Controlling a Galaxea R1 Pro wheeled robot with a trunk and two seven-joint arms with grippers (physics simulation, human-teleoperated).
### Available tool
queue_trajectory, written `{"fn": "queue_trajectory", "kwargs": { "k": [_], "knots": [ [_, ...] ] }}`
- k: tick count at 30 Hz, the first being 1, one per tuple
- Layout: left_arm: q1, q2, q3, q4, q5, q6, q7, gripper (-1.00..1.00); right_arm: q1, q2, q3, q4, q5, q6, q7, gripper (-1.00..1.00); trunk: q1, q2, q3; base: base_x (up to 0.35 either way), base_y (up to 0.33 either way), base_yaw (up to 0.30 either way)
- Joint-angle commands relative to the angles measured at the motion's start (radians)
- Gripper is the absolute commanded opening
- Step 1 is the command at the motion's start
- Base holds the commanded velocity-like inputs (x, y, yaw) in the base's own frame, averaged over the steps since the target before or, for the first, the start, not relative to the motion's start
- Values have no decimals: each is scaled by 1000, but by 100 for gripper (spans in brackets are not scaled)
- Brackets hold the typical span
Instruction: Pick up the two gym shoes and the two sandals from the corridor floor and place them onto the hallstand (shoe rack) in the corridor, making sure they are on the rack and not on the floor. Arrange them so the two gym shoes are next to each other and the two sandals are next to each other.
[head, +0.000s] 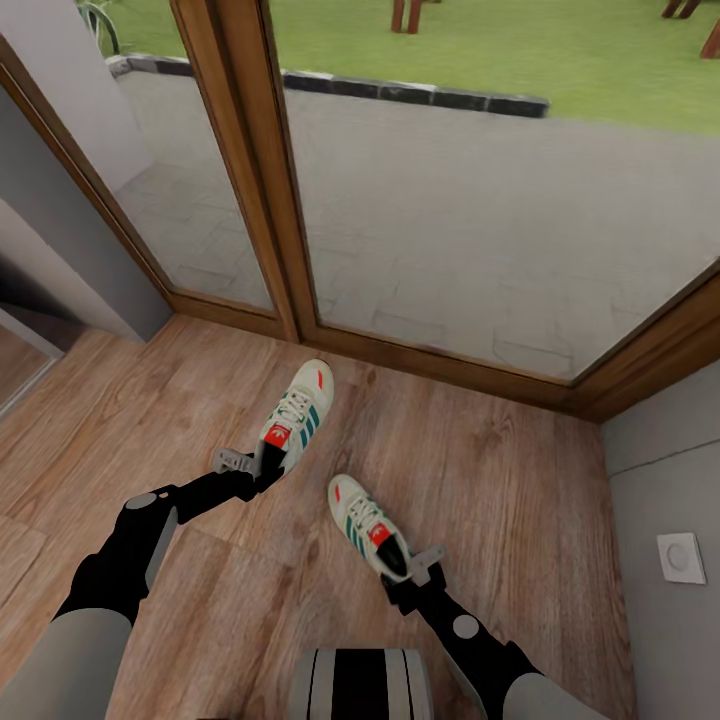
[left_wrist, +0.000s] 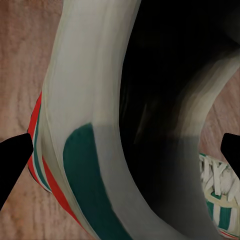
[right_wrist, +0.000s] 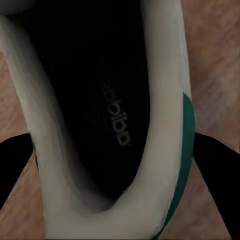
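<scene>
L gripper (head: 262, 468) open around heel of one gym shoe (head: 296, 415), R gripper (head: 408, 576) pinches heel of other gym shoe (head: 362, 522) — both over the corridor floor (head: 480, 480), nr glass door (head: 450, 200)

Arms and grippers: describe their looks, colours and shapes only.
In the head view, both arms have pale grey rounded upper segments, then glossy black forearm links with grey round joint caps. The left gripper and right gripper have light grey metal brackets at the wrist. In the wrist views the fingers are plain black, tapering wedges. No cables or markings are visible.
</scene>
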Motion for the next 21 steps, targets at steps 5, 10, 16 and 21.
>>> {"fn": "queue_trajectory", "kwargs": {
  "k": [5, 10, 16, 21],
  "knots": [
    [0, -1, 3, -1, -5, 8, -7, -100, 0, 0, -4, 1, 7, -3, 3, -100, 0, 0, -1, 0, 0, 0],
    [-1, -1, 4, -2, -5, 8, -7, -100, 0, 0, -4, 1, 7, -3, 2, -100, 0, 0, -1, 0, 0, 0],
    [0, -1, 5, -2, -5, 9, -7, -100, 0, 0, -4, 1, 7, -3, 3, -100, 0, 0, -1, 0, 0, 0],
    [0, -1, 5, -2, -5, 9, -7, -100, 0, 0, -4, 1, 7, -3, 3, -100, -2, 1, 15, 0, 0, 0]
  ]
}}
